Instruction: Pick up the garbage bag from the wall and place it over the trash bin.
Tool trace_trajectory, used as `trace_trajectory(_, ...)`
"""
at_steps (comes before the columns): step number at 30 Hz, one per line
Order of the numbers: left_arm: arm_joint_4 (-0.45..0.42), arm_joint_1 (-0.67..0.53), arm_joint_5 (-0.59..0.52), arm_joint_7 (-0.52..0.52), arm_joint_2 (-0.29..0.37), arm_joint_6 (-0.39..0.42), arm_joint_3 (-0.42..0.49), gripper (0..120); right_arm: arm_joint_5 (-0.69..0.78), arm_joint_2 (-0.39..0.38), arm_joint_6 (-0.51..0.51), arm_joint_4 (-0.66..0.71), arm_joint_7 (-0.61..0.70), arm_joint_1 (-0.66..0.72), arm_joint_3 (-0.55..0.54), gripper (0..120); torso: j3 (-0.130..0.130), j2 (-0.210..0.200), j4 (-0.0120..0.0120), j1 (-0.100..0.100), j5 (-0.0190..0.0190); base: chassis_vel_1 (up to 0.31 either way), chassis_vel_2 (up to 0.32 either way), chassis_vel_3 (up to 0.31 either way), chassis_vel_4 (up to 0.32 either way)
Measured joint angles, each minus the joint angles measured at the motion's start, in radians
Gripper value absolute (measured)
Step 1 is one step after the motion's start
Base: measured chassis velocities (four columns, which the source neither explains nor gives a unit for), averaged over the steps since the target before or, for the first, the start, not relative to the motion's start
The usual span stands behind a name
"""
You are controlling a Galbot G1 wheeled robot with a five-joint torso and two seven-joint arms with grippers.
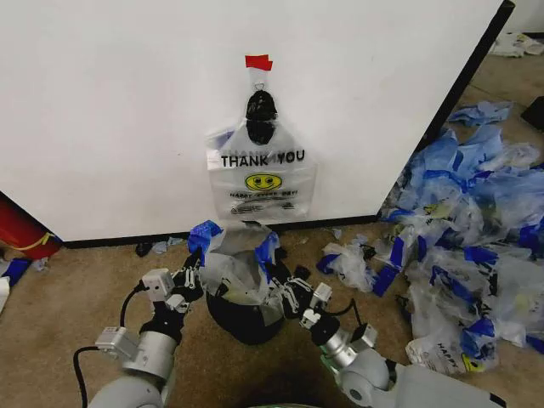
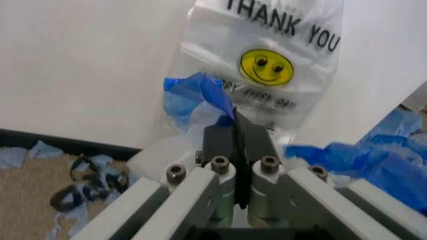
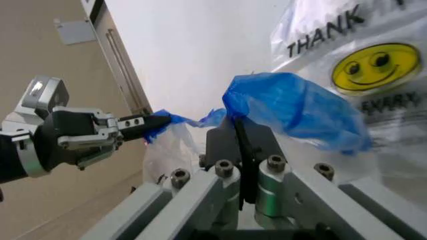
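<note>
At the far left of the head view we see a red cylinder (image 1: 21,231) lying on the tan carpet (image 1: 85,289) against the large plain white wall panel (image 1: 119,110) with its black base strip. Moving right, our left gripper (image 1: 192,274) has its jaws pressed together, pinching one blue handle of a thin see-through plastic garbage bag (image 1: 236,265); the left wrist view shows that blue plastic caught between the dark fingers (image 2: 227,140). The bag is held stretched over the small round black mesh trash bin (image 1: 242,316) on the floor just before the wall, its body sagging into the bin's mouth. On the wall above, a second see-through bag with a yellow smiley face and black "THANK YOU" print (image 1: 262,174) hangs from a black hook (image 1: 260,106) under a small red tape piece (image 1: 258,61). Our right gripper (image 1: 285,285) likewise clamps the other blue handle. Farther right lies a mass of blue-and-clear plastic bags (image 1: 467,246).
</note>
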Motion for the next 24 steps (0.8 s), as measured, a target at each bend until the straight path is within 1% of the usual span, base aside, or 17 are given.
trace_trajectory(3, -0.008, 0.019, 0.009, 0.000, -0.007, 0.000, 0.005, 0, 0.000, -0.031, 0.000, 0.020, -0.021, -0.057, 0.041, 0, 0.000, 0.000, -0.0002, 0.000, 0.0001, 0.000, 0.000, 0.000, 0.000)
trace_trajectory(4, -0.008, 0.019, 0.009, 0.000, -0.007, 0.000, 0.005, 0, 0.000, -0.031, 0.000, 0.020, -0.021, -0.057, 0.041, 0, 0.000, 0.000, -0.0002, 0.000, 0.0001, 0.000, 0.000, 0.000, 0.000)
trace_trajectory(8, -0.017, 0.050, 0.030, 0.000, -0.012, -0.001, 0.002, 0, -0.003, -0.054, 0.000, 0.044, -0.044, -0.127, 0.100, 0, 0.000, 0.000, -0.0002, 0.000, 0.0001, 0.000, 0.000, 0.000, 0.000)
trace_trajectory(11, -0.019, 0.071, 0.044, 0.001, -0.016, -0.005, -0.002, 0, -0.008, -0.057, 0.000, 0.050, -0.053, -0.161, 0.132, 0, 0.000, 0.000, 0.0000, 0.000, 0.0001, 0.000, 0.000, 0.000, 0.000)
trace_trajectory(18, -0.010, 0.155, 0.115, 0.005, -0.038, -0.040, -0.006, 0, -0.025, -0.056, 0.000, 0.041, -0.081, -0.268, 0.210, 0, 0.000, 0.000, 0.0000, 0.000, 0.0000, 0.000, 0.000, 0.000, 0.000)
trace_trajectory(24, -0.007, 0.170, 0.134, 0.004, -0.062, -0.045, 0.009, 0, -0.026, -0.054, 0.000, 0.037, -0.094, -0.320, 0.257, 0, 0.000, 0.000, 0.0000, 0.000, 0.0000, 0.000, 0.000, 0.000, 0.000)
